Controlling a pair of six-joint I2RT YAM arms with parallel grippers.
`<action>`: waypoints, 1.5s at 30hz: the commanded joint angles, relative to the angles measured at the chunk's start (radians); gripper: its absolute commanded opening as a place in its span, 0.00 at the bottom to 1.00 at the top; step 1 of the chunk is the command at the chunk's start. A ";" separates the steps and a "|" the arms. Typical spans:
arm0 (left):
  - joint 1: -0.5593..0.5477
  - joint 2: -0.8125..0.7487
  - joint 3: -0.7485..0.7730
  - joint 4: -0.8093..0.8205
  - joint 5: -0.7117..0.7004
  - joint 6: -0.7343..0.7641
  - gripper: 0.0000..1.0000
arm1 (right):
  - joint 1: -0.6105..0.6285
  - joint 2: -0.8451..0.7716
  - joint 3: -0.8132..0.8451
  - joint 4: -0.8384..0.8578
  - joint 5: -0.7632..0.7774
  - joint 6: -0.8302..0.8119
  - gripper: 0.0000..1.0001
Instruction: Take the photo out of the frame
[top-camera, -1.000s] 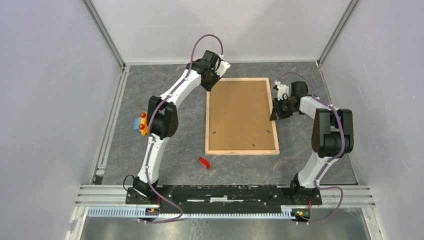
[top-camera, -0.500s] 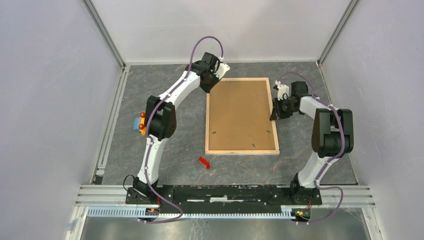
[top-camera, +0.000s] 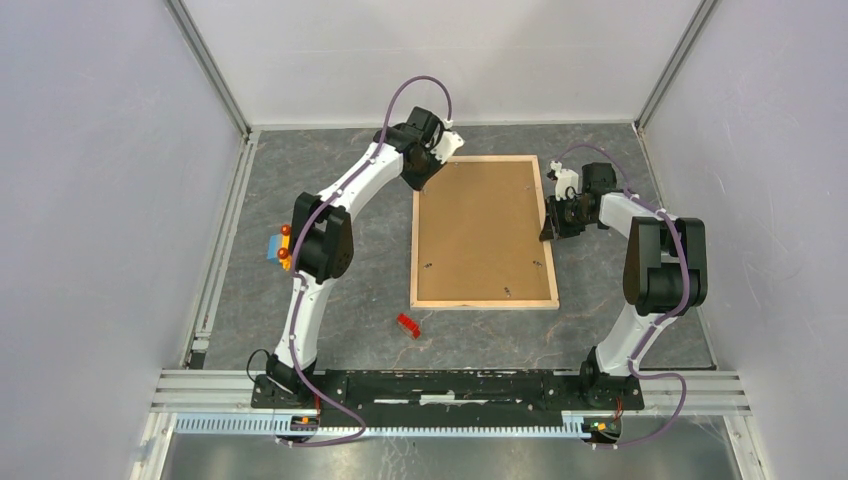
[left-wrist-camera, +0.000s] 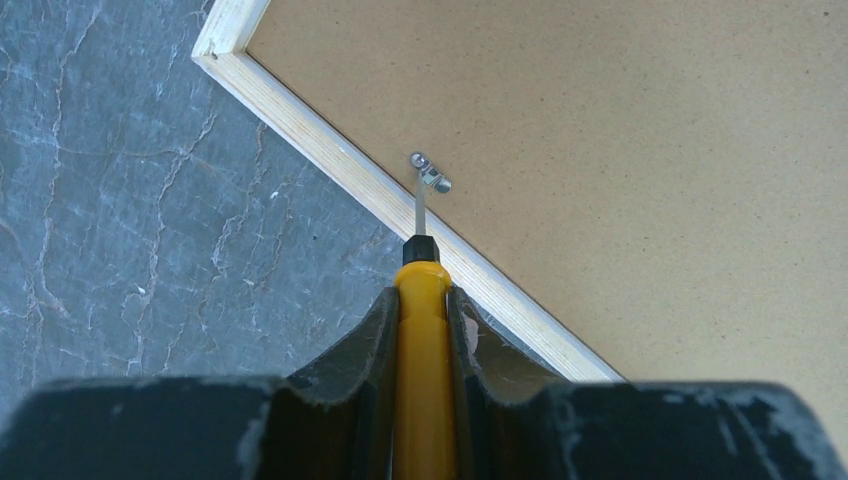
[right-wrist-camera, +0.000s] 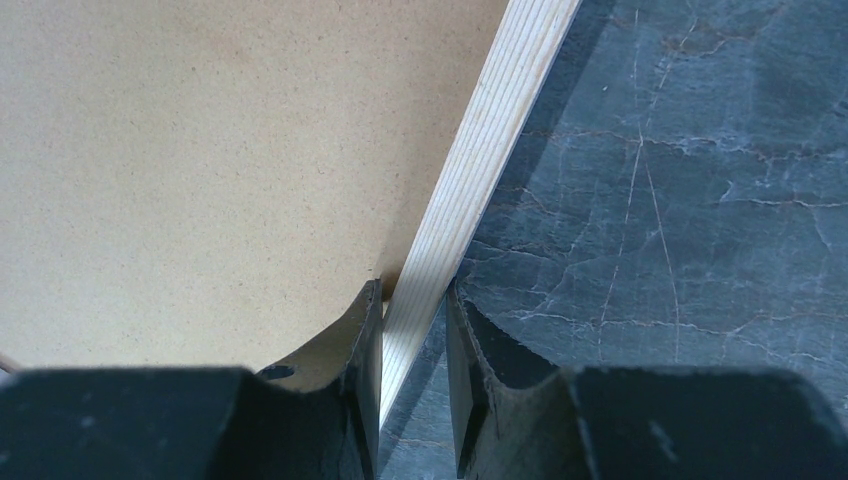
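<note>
The frame (top-camera: 485, 303) lies face down on the table, its pale wood edges around a plain brown backing board (top-camera: 480, 225). The photo is hidden under that board. My left gripper (top-camera: 432, 165) (left-wrist-camera: 422, 295) is at the frame's far left corner, shut on a yellow-handled screwdriver (left-wrist-camera: 424, 330). The screwdriver's blade tip touches a small metal clip (left-wrist-camera: 430, 175) on the board beside the wood rail (left-wrist-camera: 330, 160). My right gripper (top-camera: 550, 228) (right-wrist-camera: 415, 290) straddles the frame's right rail (right-wrist-camera: 510, 90), shut on it with one finger over the board and one outside.
A small red object (top-camera: 407, 325) lies on the grey marbled table in front of the frame's near left corner. More metal clips (top-camera: 508, 292) show along the frame's near edge. White walls enclose the table on three sides.
My left wrist has shifted slightly toward the frame's near side with the screwdriver. The right arm and the frame have not moved.
</note>
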 joint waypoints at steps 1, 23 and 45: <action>-0.022 -0.035 -0.007 -0.106 0.072 0.006 0.02 | 0.002 0.028 -0.016 0.010 0.043 -0.046 0.12; -0.031 -0.003 0.039 -0.088 0.141 -0.101 0.02 | 0.003 0.024 -0.020 0.005 0.052 -0.043 0.30; 0.020 -0.063 -0.013 -0.073 0.050 -0.090 0.02 | 0.012 0.002 -0.017 0.001 0.104 -0.044 0.64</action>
